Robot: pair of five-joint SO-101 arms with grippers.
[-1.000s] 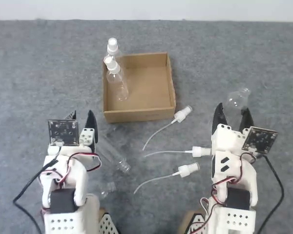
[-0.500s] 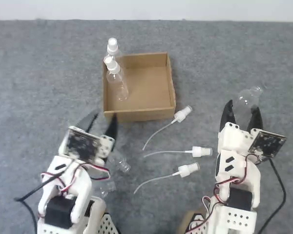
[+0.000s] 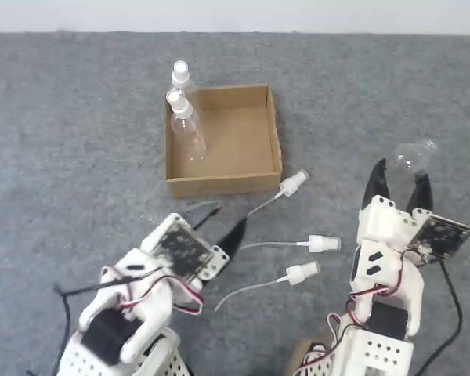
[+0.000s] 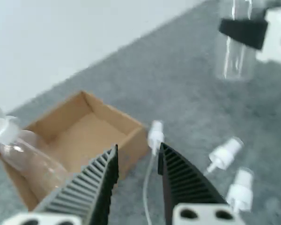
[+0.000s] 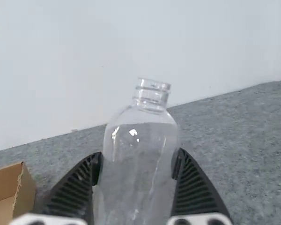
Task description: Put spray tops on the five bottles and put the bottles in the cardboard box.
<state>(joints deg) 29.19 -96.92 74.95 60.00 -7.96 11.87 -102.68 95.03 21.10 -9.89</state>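
Note:
My right gripper is shut on a clear bottle with no top, held upright above the table at the right; the bottle's open neck stands above the gripper. My left gripper is open, low over the carpet in front of the cardboard box. Just past its tips lies one spray top. Two more spray tops lie between the arms. One topped bottle stands in the box's left corner, and another stands behind it in the box.
Grey carpet covers the table. The long white dip tubes of the spray tops trail to the left across the floor between the arms. In the left wrist view the right gripper and its bottle stand beyond the loose tops.
The left arm swung right and forward toward the spray tops and now covers the two bare bottles that lay beside it. The right gripper rose and moved right with its bottle.

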